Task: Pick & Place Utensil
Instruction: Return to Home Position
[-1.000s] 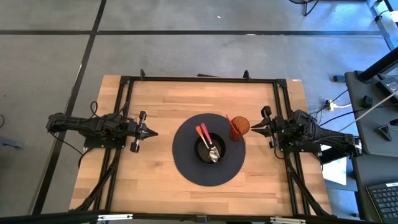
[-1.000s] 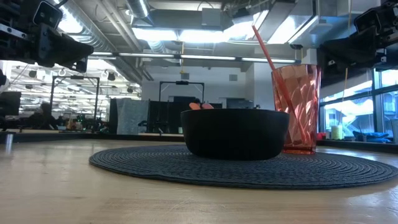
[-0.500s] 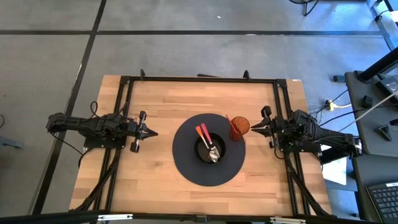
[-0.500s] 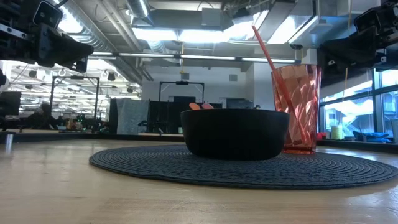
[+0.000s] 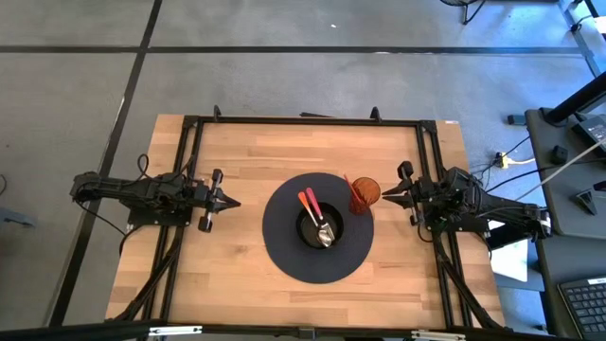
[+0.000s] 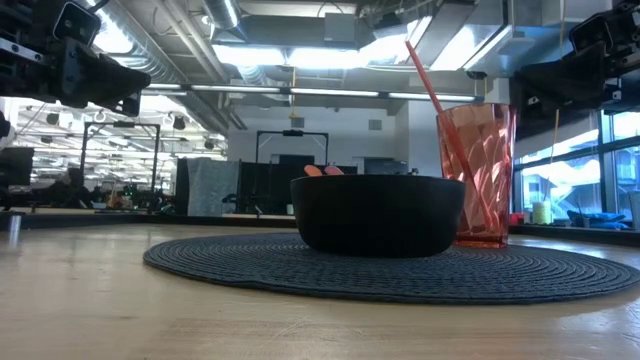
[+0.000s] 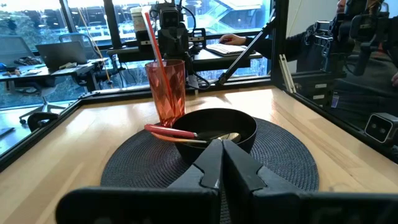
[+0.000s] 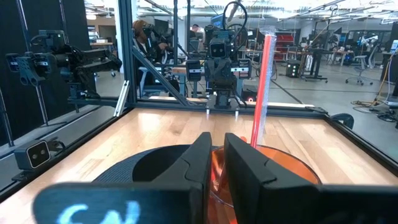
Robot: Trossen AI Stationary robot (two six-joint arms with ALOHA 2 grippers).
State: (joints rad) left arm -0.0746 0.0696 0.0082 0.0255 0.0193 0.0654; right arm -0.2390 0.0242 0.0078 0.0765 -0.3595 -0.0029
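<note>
A black bowl [image 5: 317,228] sits at the middle of a round dark placemat [image 5: 282,248]. Two utensils lie in it, one with a pink handle [image 5: 311,203] and one with an orange handle [image 5: 304,205]. Their metal heads [image 5: 326,234] are inside the bowl and their handles lean on its rim [image 7: 163,129]. A red tumbler [image 5: 365,194] with a red straw [image 6: 433,92] stands on the mat's right side. My left gripper [image 5: 236,202] hovers shut, left of the mat. My right gripper [image 5: 383,195] hovers just right of the tumbler, a narrow empty gap between its fingers [image 8: 217,142].
A black frame [image 5: 303,120] runs around the wooden table top. Bare wood lies left of the mat, in front of it and behind it. A screen and cables [image 5: 530,161] stand off the table's right side. A person [image 8: 146,34] sits beyond the left edge.
</note>
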